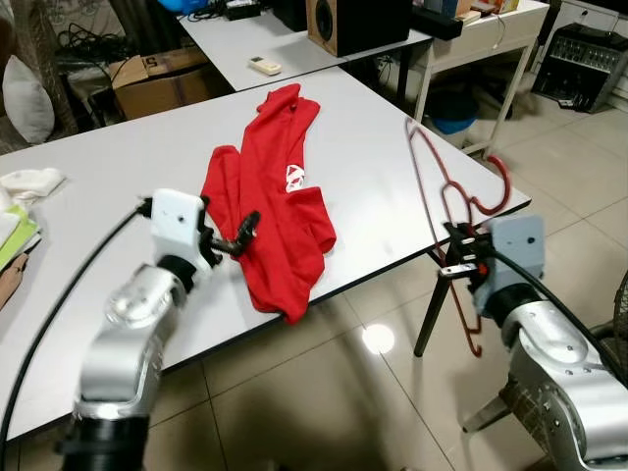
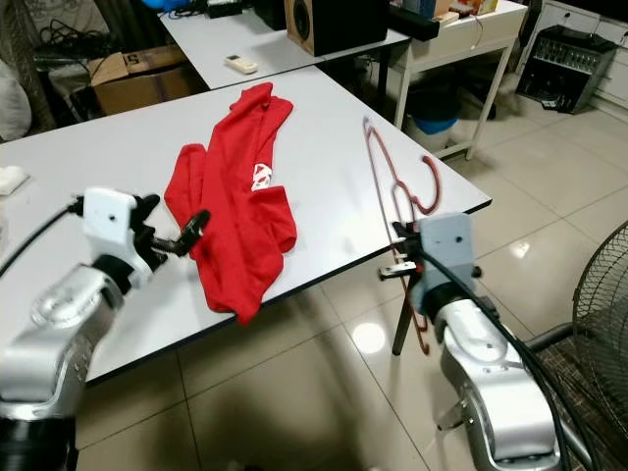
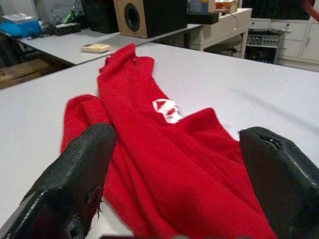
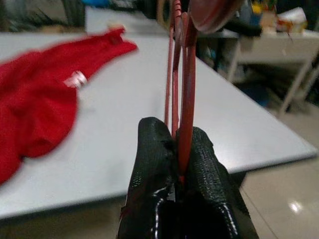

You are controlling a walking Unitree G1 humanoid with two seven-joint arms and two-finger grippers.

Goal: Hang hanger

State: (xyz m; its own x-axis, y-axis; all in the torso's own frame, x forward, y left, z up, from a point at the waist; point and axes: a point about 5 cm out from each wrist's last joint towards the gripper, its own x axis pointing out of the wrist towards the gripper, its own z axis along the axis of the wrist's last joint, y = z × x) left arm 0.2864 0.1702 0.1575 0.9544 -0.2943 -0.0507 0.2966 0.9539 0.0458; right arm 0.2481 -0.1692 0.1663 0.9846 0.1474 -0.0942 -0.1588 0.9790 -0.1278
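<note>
A red garment [image 1: 270, 196] lies crumpled on the white table [image 1: 392, 137], one end hanging a little over the front edge. My left gripper [image 1: 231, 240] is open just above the table at the garment's near left side, its fingers [image 3: 75, 184] spread with the red cloth [image 3: 149, 144] between and beyond them. My right gripper [image 1: 461, 257] is off the table's front right corner, shut on a thin red wire hanger [image 1: 432, 186]. The hanger stands roughly upright, part above the table edge, part below the gripper. In the right wrist view the hanger's wires [image 4: 187, 74] are pinched between the pads.
A second table [image 1: 245, 39] stands behind with a remote [image 1: 263, 66] and a speaker [image 1: 353, 20]. A cardboard box [image 1: 157, 78] sits on the floor at the back left. A white cloth [image 1: 29, 182] lies at the table's left. A fan grille [image 2: 599, 314] stands at the right.
</note>
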